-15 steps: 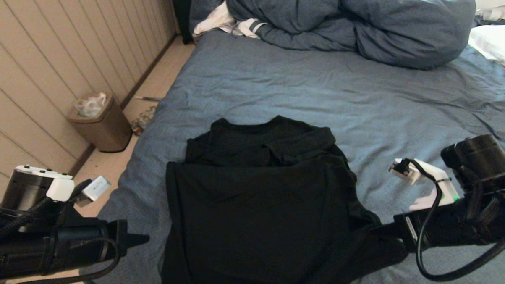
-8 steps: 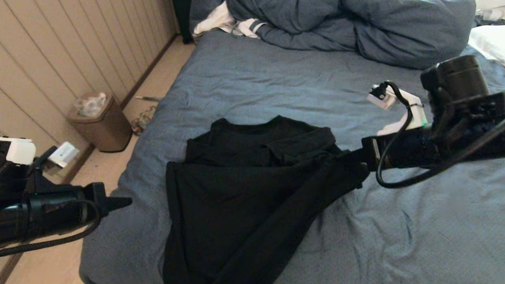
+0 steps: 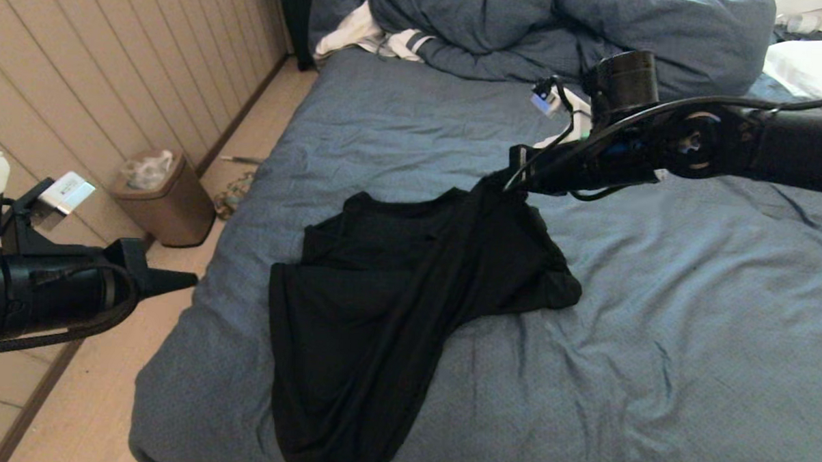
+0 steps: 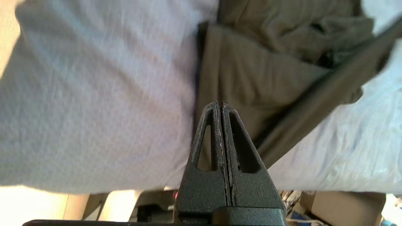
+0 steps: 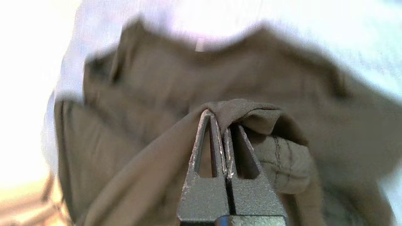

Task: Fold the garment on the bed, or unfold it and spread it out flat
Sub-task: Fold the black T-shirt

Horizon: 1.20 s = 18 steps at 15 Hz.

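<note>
Garment (image 3: 381,312): plain black, no print showing. Bed (image 3: 654,321) sheet and duvet (image 3: 561,38): slate blue. Cloth (image 3: 363,38) by duvet: white, dark-striped cuff. Pillow (image 3: 810,70): white. Bin (image 3: 162,202): brown. Wall (image 3: 81,76): beige panels.

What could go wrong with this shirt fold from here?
1. The right pincer grips only a small bunched bit of hem on the black shirt; it may slip out mid-carry.
2. The lifted corner pulls the shirt into a diagonal ridge, so the fold could land skewed or bunched.
3. The left pincer is shut, empty and off the bed edge, so nothing pins the other side and the whole shirt may drag.
</note>
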Available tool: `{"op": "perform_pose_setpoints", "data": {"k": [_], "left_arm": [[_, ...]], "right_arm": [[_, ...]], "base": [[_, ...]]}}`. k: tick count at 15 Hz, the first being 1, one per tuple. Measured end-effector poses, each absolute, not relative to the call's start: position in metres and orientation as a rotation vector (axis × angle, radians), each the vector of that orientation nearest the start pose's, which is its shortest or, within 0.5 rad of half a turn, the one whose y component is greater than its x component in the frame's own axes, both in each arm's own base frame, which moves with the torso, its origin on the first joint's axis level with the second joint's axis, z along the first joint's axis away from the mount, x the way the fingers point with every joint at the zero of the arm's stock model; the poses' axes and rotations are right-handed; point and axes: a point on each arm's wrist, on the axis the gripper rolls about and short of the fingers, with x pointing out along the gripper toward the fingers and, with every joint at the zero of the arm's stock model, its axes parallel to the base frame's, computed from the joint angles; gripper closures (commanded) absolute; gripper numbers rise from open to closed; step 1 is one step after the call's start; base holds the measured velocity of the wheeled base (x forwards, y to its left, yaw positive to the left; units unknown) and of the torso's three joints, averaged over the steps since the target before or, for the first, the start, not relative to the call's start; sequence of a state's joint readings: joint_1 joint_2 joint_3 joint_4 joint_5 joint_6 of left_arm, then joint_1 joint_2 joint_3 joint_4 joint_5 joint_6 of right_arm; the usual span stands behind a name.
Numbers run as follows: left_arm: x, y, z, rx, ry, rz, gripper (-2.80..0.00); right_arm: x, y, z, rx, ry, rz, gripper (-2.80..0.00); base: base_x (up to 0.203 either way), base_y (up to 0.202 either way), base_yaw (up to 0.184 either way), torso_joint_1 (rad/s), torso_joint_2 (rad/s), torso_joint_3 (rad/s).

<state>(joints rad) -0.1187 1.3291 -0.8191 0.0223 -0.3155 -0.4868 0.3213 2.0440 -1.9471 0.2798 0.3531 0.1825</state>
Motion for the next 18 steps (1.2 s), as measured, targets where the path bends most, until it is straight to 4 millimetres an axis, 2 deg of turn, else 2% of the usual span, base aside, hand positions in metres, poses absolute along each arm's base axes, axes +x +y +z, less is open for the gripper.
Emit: {"op": "perform_pose_setpoints", "data": {"k": [2,5,7,11,15,18], "left_arm": [[0.205,-0.031,0.227,-0.521,0.608,-0.291,0.00],[0.209,-0.034,0.227,-0.519,0.614,-0.300,0.00],[0.213,-0.041,0.222,-0.510,0.643,-0.322,0.00],[0.210,-0.062,0.201,-0.474,0.752,-0.382,0.00],[0.191,-0.086,0.172,-0.412,0.917,-0.459,0.00],[0.165,-0.085,0.147,-0.362,1.083,-0.456,0.00]], "right_arm": [[0.409,0.137,0.276,0.237,0.416,0.599,0.00],[0.428,0.120,0.272,0.348,0.363,0.508,0.00],[0.433,0.111,0.269,0.373,0.354,0.475,0.00],[0.440,0.109,0.259,0.371,0.372,0.464,0.00],[0.441,0.113,0.250,0.359,0.396,0.467,0.00],[0.442,0.115,0.246,0.341,0.405,0.471,0.00]], "base": [[0.000,0.000,0.000,0.000,0.00,0.000],[0.000,0.000,0.000,0.000,0.00,0.000],[0.000,0.000,0.000,0.000,0.00,0.000],[0.000,0.000,0.000,0.000,0.00,0.000],[0.000,0.000,0.000,0.000,0.00,0.000],[0.000,0.000,0.000,0.000,0.00,0.000]]}}
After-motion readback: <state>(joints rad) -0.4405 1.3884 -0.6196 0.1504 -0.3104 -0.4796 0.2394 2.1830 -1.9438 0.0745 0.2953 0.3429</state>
